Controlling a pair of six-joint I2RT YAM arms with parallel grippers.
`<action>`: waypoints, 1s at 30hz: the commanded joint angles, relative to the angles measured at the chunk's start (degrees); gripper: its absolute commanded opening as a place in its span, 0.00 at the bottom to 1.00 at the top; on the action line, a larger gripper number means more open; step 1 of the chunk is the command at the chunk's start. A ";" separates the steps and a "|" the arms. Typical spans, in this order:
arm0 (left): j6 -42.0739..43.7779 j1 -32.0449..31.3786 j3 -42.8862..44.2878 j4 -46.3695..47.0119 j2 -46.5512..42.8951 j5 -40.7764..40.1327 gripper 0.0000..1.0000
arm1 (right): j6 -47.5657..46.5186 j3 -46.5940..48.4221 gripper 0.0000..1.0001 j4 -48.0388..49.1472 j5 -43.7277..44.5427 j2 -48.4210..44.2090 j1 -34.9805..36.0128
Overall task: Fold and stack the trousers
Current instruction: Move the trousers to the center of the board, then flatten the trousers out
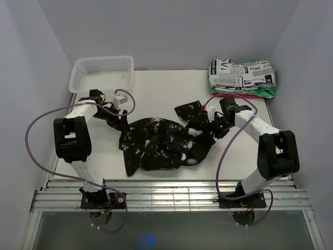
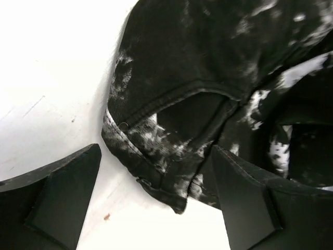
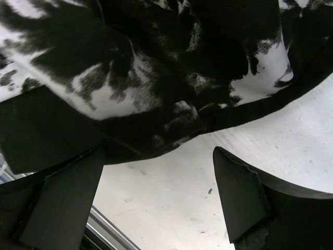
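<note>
The trousers (image 1: 161,143) lie heaped on the table (image 1: 156,94) between left gripper (image 2: 156,151) and right gripper (image 3: 158,151). A basket (image 1: 102,73) sits behind-left — folded garments (image 1: 242,77) behind-right.

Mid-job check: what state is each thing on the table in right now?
Trousers: unfolded, crumpled heap mid-table.
Left gripper: jaws open, holding nothing, waistband edge lying between them.
Right gripper: jaws open, holding nothing, just off the fabric edge.
Basket: upright, looks empty.
Newspaper-print garment: folded, lying on the green cloth at the far right corner.
</note>
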 commanded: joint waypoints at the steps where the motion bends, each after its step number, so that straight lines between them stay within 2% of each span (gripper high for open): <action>1: 4.76 -0.27 0.77 0.47 0.47 1.35 0.93 | 1.76 2.84 0.90 3.47 3.47 1.64 1.66; 4: 13.10 -0.18 -4.66 -0.07 -8.73 7.39 0.90 | 1.84 2.24 0.90 3.99 1.89 1.03 2.10; 6: 16.02 -1.41 -9.68 2.73 -19.15 9.27 0.87 | 1.93 1.53 0.97 4.87 0.48 0.68 2.19; 10: 18.57 -8.51 -10.13 4.42 -30.62 11.03 0.84 | 3.25 0.92 0.93 5.92 -0.92 0.86 2.19; 13: 18.23 -23.94 -9.95 6.34 -35.38 5.51 0.87 | 4.22 0.83 0.80 6.54 -2.42 0.94 2.19; 15: 16.21 -29.95 -10.04 7.14 -34.87 -1.31 0.95 | 4.39 1.26 0.69 6.54 -2.68 1.29 2.19; 16: 13.76 -32.41 -9.61 7.23 -31.99 -3.97 0.96 | 4.57 1.53 0.67 6.45 -2.60 1.38 2.19; 17: 12.61 -35.05 -8.91 6.27 -29.96 -5.56 0.97 | 4.66 1.88 0.61 6.19 -2.77 1.64 2.19; 19: 9.37 -35.69 -5.66 3.29 -23.91 -5.58 0.98 | 4.83 2.93 0.54 5.67 -2.95 1.73 2.19; 20: 8.21 -36.13 -4.86 2.75 -22.40 -5.67 0.98 | 4.92 3.29 0.45 5.49 -2.95 1.65 2.19; 22: 5.75 -38.22 -5.29 3.53 -19.76 -9.69 0.98 | 5.18 4.08 0.35 5.49 -2.60 1.47 2.19; 23: 4.17 -39.11 -6.17 4.06 -19.40 -11.97 0.98 | 5.19 4.25 0.23 5.57 -2.07 1.38 2.19; 25: 3.55 -40.60 -8.44 3.98 -18.78 -16.02 0.87 | 5.27 5.65 0.09 5.84 -1.37 1.64 2.10; 27: 3.63 -40.79 -9.25 2.32 -18.78 -16.57 0.67 | 5.27 6.89 0.08 6.36 -0.49 2.61 2.10; 28: 4.68 -40.88 -9.34 -0.74 -19.30 -14.39 0.48 | 5.36 8.02 0.08 6.71 -0.49 2.96 2.10; 30: 9.85 -40.88 -8.99 -4.61 -23.07 -10.00 0.32 | 5.71 9.26 0.08 7.50 -0.05 4.54 2.10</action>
